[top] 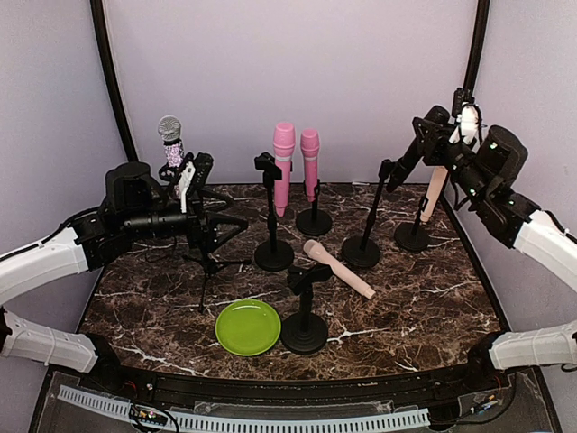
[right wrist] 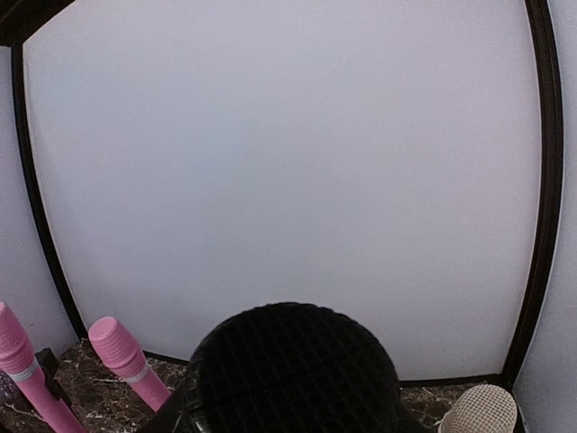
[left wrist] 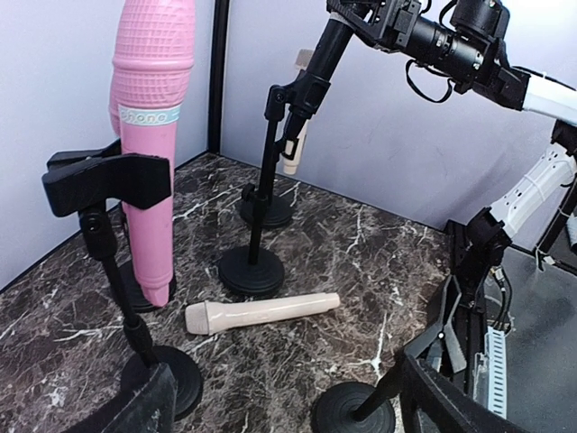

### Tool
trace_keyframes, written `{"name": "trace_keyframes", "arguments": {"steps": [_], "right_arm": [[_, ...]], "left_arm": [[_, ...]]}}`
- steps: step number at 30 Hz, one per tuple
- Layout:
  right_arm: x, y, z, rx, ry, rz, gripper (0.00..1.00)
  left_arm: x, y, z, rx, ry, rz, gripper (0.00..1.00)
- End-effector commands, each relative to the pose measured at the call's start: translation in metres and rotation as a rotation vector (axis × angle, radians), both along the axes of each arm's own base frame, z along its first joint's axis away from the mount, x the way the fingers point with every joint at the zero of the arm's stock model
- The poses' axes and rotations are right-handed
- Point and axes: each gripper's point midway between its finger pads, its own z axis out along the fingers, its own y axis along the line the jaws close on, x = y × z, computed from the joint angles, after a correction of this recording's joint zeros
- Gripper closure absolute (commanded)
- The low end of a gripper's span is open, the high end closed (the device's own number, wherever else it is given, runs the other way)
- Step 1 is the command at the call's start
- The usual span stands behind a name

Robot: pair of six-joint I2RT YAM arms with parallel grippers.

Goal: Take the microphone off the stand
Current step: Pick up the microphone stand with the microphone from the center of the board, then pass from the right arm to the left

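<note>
Marble-patterned dark worktop (top: 424, 307) fills the middle of the top view, with pale walls round it. The right arm (top: 541, 234) reaches in high from the right side, and its pincer (top: 422, 135) is clamped on the upper part of the black microphone (left wrist: 317, 59). That microphone leans steeply, its lower end at the clip on top of its round-based stand (top: 361, 251) near the back right. In the right wrist view its mesh head fills the bottom centre.

The left arm (top: 54, 257) lies low along the left side. Its pincer (left wrist: 284, 379) stands wide apart with nothing between the fingers (left wrist: 135, 406), just beside a tripod stand (top: 209, 263) carrying a sparkly microphone (top: 169, 135).

Two pink microphones (top: 284, 167) stand upright in stands at the back centre. An empty clip stand (top: 273, 254) is nearer the front. A beige microphone (top: 435, 191) leans in a stand at the far right. A second beige microphone (top: 338, 269) lies flat on the worktop between the stands. A green plate (top: 248, 327) touches the front stand's base on its left.
</note>
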Motion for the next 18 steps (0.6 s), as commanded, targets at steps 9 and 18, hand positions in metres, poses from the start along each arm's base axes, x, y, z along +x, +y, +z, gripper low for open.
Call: {"name": "trace_keyframes", "arguments": {"steps": [9, 18], "right_arm": [[-0.065, -0.016, 0.082, 0.198, -0.268, 0.114, 1.0], [-0.084, -0.011, 0.113, 0.277, -0.336, 0.219, 1.0]], "left_arm": [[-0.02, -0.033, 0.019, -0.072, -0.025, -0.099, 0.12], [-0.018, -0.064, 0.03, -0.135, -0.045, -0.084, 0.12]]}}
